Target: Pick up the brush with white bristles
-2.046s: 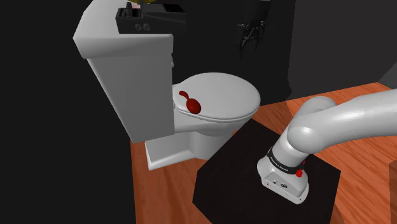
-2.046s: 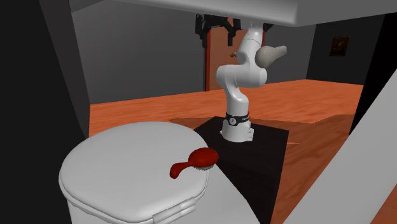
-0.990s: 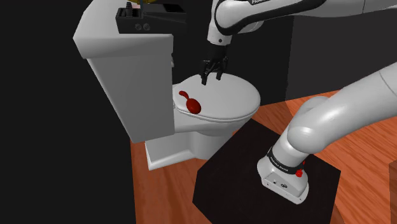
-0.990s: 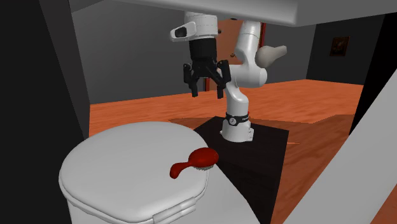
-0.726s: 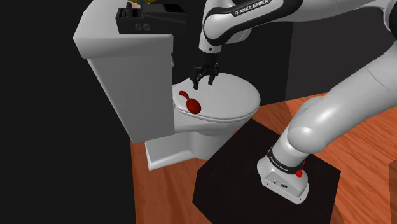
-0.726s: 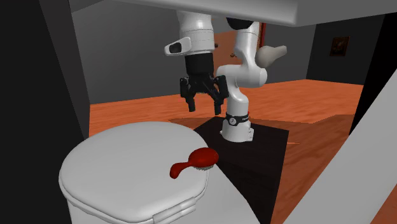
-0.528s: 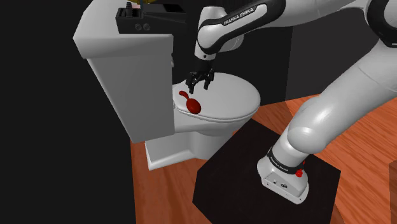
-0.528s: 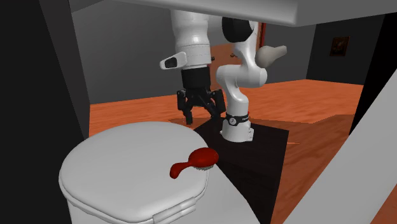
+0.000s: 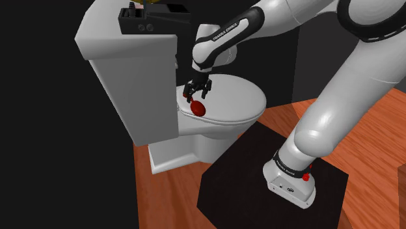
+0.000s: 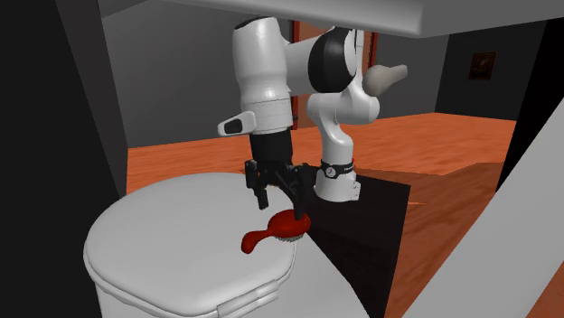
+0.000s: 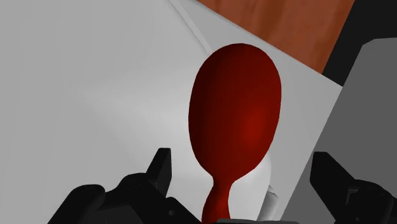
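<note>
Red brush [image 9: 197,108] lies along toilet lid's [image 9: 237,97] rim nr tank [image 9: 130,91], handle far-left; gripper [image 9: 196,92] over head, fingers [image 11: 160,167] apart, no contact.

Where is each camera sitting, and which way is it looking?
Shoulder view: beside and a little behind the stand, looking down at the toilet lid; the arm reaches up and left.
Second exterior view: low, across the lid from the robot, facing it; arm and stand show.
Wrist view: on the hand, looking down along the open pincer; its two black fingers show.
All three share the red brush on the lid.
</note>
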Controlling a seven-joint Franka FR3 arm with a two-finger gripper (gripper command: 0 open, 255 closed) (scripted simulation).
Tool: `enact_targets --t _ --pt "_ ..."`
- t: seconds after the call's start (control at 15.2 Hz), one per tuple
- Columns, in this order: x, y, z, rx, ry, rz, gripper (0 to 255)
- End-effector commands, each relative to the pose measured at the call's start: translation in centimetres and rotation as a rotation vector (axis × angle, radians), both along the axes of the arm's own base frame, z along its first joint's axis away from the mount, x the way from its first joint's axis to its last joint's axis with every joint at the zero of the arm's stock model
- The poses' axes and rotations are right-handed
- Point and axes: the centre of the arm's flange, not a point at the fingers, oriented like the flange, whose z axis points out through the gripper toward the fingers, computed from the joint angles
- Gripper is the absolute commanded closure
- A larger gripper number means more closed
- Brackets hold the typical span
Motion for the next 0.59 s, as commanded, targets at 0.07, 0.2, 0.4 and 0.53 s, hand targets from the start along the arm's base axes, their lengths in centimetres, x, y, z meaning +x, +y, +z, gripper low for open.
enact_targets --t 0.07,0.2,0.4,0.53 --pt "0.0 0.1 -1.6 0.000 -0.001 0.000 0" --pt "0.0 0.1 -2.5 0.000 -0.001 0.000 0" --pt "0.0 0.1 -2.5 0.000 -0.001 0.000 255" --pt "0.0 0.1 -2.5 0.000 -0.001 0.000 255"
